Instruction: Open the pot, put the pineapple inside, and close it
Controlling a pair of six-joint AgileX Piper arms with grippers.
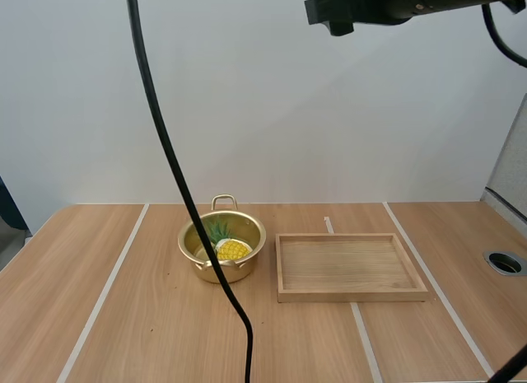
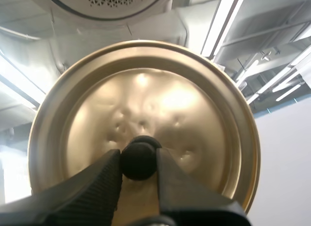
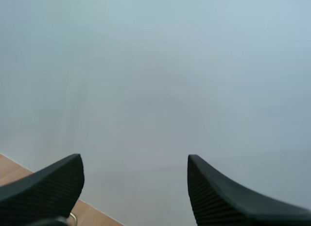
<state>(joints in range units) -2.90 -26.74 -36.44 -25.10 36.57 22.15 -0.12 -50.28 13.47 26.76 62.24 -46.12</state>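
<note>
A small golden pot [image 1: 249, 222] stands uncovered on the wooden table, left of centre in the high view. The pineapple [image 1: 230, 248], yellow with green leaves, lies inside it. In the left wrist view my left gripper [image 2: 139, 159] is shut on the black knob [image 2: 138, 163] of the golden lid [image 2: 189, 109], whose round face is turned to the camera, held up in the air. My right gripper [image 3: 134, 162] is open with nothing between its fingers, facing the pale wall. My right arm [image 1: 370, 6] hangs high above the table at the back right.
A shallow wooden tray [image 1: 352, 296] lies just right of the pot, with nothing in it. A round metal-ringed hole [image 1: 505, 263] sits in the table near the right edge. Pale strips run across the tabletop.
</note>
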